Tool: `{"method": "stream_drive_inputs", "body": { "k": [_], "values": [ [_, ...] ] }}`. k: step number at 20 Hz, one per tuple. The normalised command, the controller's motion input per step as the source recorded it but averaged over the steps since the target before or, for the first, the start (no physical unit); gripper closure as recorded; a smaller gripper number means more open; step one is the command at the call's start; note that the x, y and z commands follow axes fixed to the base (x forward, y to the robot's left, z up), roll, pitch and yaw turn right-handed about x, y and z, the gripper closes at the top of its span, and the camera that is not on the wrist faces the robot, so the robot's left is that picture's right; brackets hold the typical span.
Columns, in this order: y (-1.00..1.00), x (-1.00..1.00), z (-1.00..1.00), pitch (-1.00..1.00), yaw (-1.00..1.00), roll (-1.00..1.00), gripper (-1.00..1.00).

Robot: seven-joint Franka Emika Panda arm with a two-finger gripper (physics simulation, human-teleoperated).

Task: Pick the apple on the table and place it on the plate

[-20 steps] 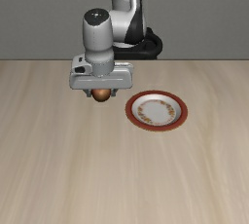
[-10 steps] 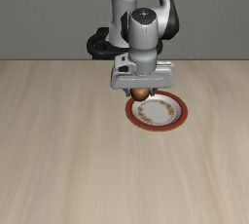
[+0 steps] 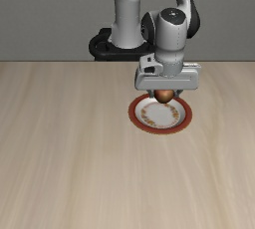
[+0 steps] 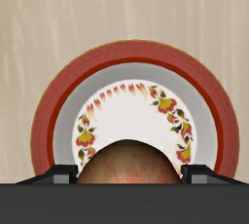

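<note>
apple [image 3: 163, 98] pinched by gripper [image 4: 129, 172], over floral plate [image 3: 144, 121], wooden table [image 3: 60, 153] around

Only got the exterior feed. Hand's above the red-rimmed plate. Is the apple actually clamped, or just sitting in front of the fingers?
Observer: Clamped. The wrist view shows the round reddish-brown apple between both fingertips of the hand, touched from two sides.
Operator: Plate under it?
Observer: Yes, the round red-rimmed white plate lies beneath the hand.
Operator: Anything on the plate?
Observer: I see its painted ring of orange flowers around a white centre.
</note>
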Motion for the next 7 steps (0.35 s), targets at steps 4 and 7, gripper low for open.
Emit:
{"method": "stream_drive_inputs", "body": {
  "k": [4, 7],
  "values": [
    [0.00, 0.00, 0.00, 0.00, 0.00, 0.00, -1.00],
    [0.00, 0.00, 0.00, 0.00, 0.00, 0.00, -1.00]
  ]
}}
